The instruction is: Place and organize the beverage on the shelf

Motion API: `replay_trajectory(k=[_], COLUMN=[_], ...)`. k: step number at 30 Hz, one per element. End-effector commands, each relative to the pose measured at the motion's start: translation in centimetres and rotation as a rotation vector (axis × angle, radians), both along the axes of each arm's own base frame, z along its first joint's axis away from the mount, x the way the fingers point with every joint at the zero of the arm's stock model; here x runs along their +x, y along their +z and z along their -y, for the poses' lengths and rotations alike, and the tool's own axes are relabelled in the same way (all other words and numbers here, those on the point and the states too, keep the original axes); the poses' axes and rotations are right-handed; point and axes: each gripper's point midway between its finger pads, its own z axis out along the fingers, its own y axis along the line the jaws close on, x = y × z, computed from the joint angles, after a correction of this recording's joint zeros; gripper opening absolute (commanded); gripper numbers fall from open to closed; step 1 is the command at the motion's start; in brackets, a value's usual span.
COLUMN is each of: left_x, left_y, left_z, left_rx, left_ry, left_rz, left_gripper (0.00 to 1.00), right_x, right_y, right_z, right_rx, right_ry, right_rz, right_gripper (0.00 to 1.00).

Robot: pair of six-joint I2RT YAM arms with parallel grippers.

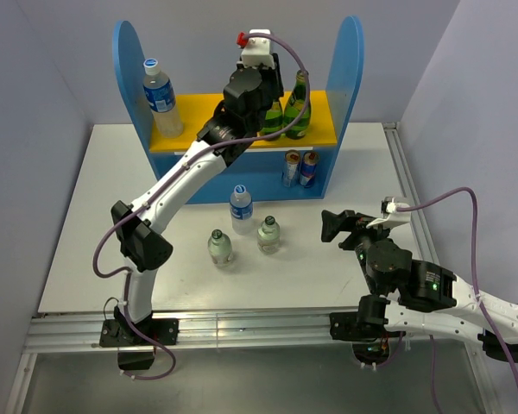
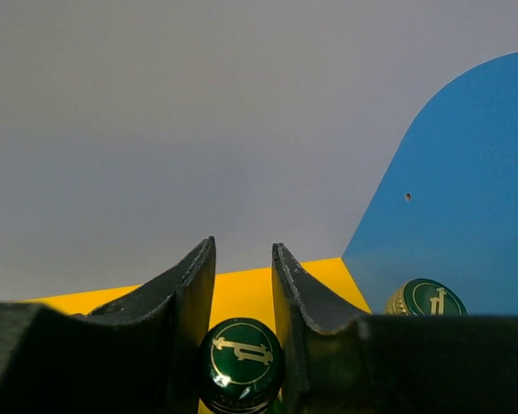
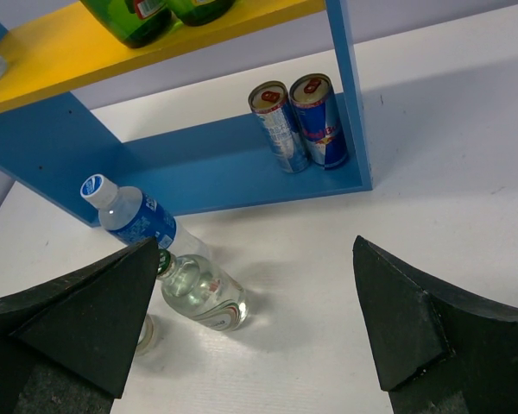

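The dark fingers [image 2: 186,297] of the left gripper [image 2: 243,246] are seen narrowly apart, with the gold-printed cap of a green glass bottle [image 2: 241,362] set low between them. Whether the bottle is squeezed cannot be told. A second green bottle [image 2: 427,297] is stood just to its right, close against the right side panel [image 2: 466,172]. Both are carried on the yellow upper board [image 2: 332,278] of the shelf [image 1: 129,69]. At the board's left end a large water bottle [image 1: 160,97] is stood beside the left panel, well apart from the green pair. Two cans [image 1: 300,168] are kept side by side at the right end of the blue base, against the right panel.

The right gripper [image 3: 255,246] is held wide apart over the table [image 1: 95,224], gripping nothing. Before the base's front edge a small water bottle [image 1: 241,207] is stood. Two clear glass bottles [image 1: 220,247] [image 1: 268,234] are set nearer the arms, apart from each other.
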Motion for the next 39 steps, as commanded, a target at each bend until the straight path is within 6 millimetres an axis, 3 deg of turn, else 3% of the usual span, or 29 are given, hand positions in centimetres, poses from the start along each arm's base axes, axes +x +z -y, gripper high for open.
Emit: replay_trajectory(k=[1,2,5,8,15,16,18,19,21,22,24,25,27,28,29,30,31,32,33,34,36,37,39], left_x=[-1.0,-1.1,-1.3,-1.5,-2.8,-4.0,-5.3,-6.5,-7.6,-8.9,-9.9,-11.0,-12.0,-13.3,-13.5,-14.4,-15.8,-16.0,-16.6,-17.3,-18.2,-18.5,-18.9], left_y=[3.6,3.5,3.4,3.4,4.9,6.4,6.4,7.7,7.3,8.4,7.6,8.5,6.8,7.3,4.7,3.5,3.4,-0.9,-2.7,-6.2,-8.8,-12.5,-14.5], left_z=[0.6,0.6,0.2,0.1,-1.8,-2.7,-3.0,-4.2,-4.7,-6.0,-6.4,-7.5,-7.9,-8.9,-8.8,-8.5,-9.6,-9.1,-9.1,-9.8,-10.5,-10.4,-10.3], left_rx=[-0.124,-0.119,-0.11,-0.092,-0.09,-0.107,-0.092,-0.107,-0.092,-0.106,-0.082,-0.094,-0.044,-0.053,-0.007,0.003,-0.016,0.027,0.029,0.058,0.003,0.017,-0.001], left_ry=[-0.054,-0.055,-0.043,-0.038,0.01,0.013,0.018,0.02,0.025,0.038,0.039,0.04,0.053,0.05,0.052,0.036,0.028,0.02,0.012,0.015,0.008,0.003,-0.013], left_rz=[0.074,0.075,0.082,0.087,0.094,0.113,0.11,0.123,0.109,0.116,0.098,0.107,0.054,0.051,-0.013,-0.042,-0.048,-0.113,-0.138,-0.183,-0.231,-0.288,-0.317], left_gripper=[0.24,0.42,0.73,0.83,0.9,0.91,0.92,0.92,0.93,0.93,0.94,0.94,0.95,0.95,0.94,0.94,0.94,0.94,0.94,0.94,0.94,0.94,0.94], right_x=[0.1,0.1,0.1,0.1,0.1,0.2,0.1,0.2,0.2,0.2,0.2,0.2,0.2,0.2,0.2,0.2,0.2,0.2,0.2,0.2,0.2,0.2,0.3], right_y=[0.2,0.2,0.2,0.1,0.1,0.1,0.0,0.0,0.0,0.0,0.0,-0.1,0.0,0.0,0.0,-0.1,-0.1,0.0,0.0,-0.1,-0.1,-0.2,-0.3], right_z=[0.0,0.0,0.0,-0.1,-0.2,-0.1,-0.3,-0.2,-0.3,-0.3,-0.4,-0.4,-0.3,-0.3,-0.3,-0.2,-0.2,-0.1,-0.2,-0.2,-0.2,-0.3,-0.3], right_rx=[0.021,0.021,0.02,0.013,0.008,0.007,0.004,0.005,0.004,0.0,0.001,-0.003,-0.005,-0.004,-0.007,-0.005,-0.007,-0.004,-0.001,-0.004,-0.006,-0.008,-0.014], right_ry=[-0.009,-0.011,-0.012,-0.012,-0.011,-0.014,-0.009,-0.012,-0.011,-0.011,-0.011,-0.009,-0.015,-0.014,-0.017,-0.019,-0.019,-0.021,-0.018,-0.017,-0.016,-0.016,-0.021], right_rz=[0.013,0.012,0.013,0.011,0.008,0.008,0.006,0.007,0.006,0.005,0.005,0.003,0.004,0.004,0.003,0.002,0.002,0.002,0.003,0.003,0.003,0.001,-0.002], right_gripper=[1.0,1.0,1.0,1.0,1.0,1.0,1.0,1.0,1.0,1.0,1.0,1.0,1.0,1.0,1.0,1.0,1.0,1.0,1.0,1.0,1.0,1.0,1.0])
